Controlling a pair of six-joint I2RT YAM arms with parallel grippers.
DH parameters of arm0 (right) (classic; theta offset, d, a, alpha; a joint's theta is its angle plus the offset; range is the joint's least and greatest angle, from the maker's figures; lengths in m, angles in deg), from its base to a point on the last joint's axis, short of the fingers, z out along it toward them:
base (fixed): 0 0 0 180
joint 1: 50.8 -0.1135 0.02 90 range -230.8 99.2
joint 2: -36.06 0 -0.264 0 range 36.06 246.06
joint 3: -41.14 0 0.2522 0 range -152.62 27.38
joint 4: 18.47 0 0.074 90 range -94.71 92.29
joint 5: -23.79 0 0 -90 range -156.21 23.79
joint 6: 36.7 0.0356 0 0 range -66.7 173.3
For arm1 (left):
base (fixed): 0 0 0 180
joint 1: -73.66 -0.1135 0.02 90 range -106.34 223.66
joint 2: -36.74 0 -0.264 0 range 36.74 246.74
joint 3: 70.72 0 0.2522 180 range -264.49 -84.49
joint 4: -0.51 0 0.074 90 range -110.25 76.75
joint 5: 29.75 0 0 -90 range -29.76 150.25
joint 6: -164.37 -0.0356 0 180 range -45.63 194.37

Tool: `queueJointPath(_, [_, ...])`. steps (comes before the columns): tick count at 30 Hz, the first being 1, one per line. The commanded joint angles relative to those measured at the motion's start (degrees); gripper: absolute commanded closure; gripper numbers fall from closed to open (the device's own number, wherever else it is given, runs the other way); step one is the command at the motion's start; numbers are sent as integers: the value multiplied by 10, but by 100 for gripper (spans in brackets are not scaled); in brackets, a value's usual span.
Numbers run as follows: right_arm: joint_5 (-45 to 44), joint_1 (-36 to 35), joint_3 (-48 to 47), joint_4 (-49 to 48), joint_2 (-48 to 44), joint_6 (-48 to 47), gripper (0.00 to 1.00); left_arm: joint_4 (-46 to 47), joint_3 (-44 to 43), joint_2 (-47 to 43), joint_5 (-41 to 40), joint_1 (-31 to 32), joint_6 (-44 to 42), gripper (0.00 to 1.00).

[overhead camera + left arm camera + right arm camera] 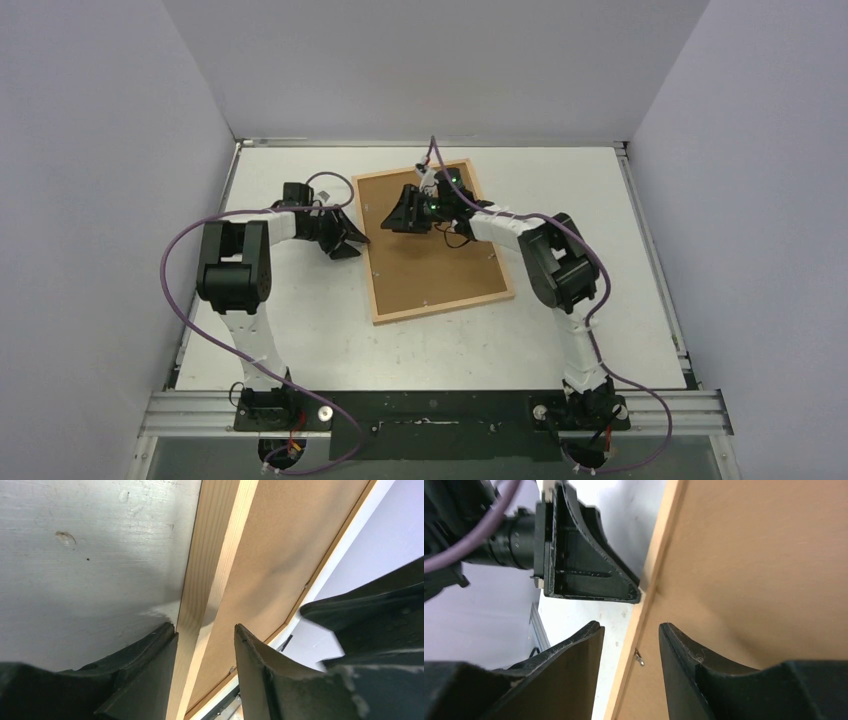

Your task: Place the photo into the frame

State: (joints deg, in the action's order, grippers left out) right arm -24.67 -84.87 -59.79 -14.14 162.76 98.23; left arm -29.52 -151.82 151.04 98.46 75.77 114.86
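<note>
White table (pixel 300 330), frame (pixel 443 306) lying flat

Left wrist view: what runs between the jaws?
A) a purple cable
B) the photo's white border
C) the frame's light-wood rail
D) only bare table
C: the frame shows its light-wood rail running between the jaws of the left gripper, with the brown backing board on one side and the table on the other.

White scuffed tabletop (pixel 320 335), plain pale grey walls (pixel 430 60) at its far, left and right edges, aluminium rail (pixel 200 408) along its near edge, even soft light
</note>
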Motion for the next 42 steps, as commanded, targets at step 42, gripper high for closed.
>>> queueJointPath(42, [-274, 183, -168, 480, 6, -244, 27, -49, -179, 86, -50, 9, -35, 50])
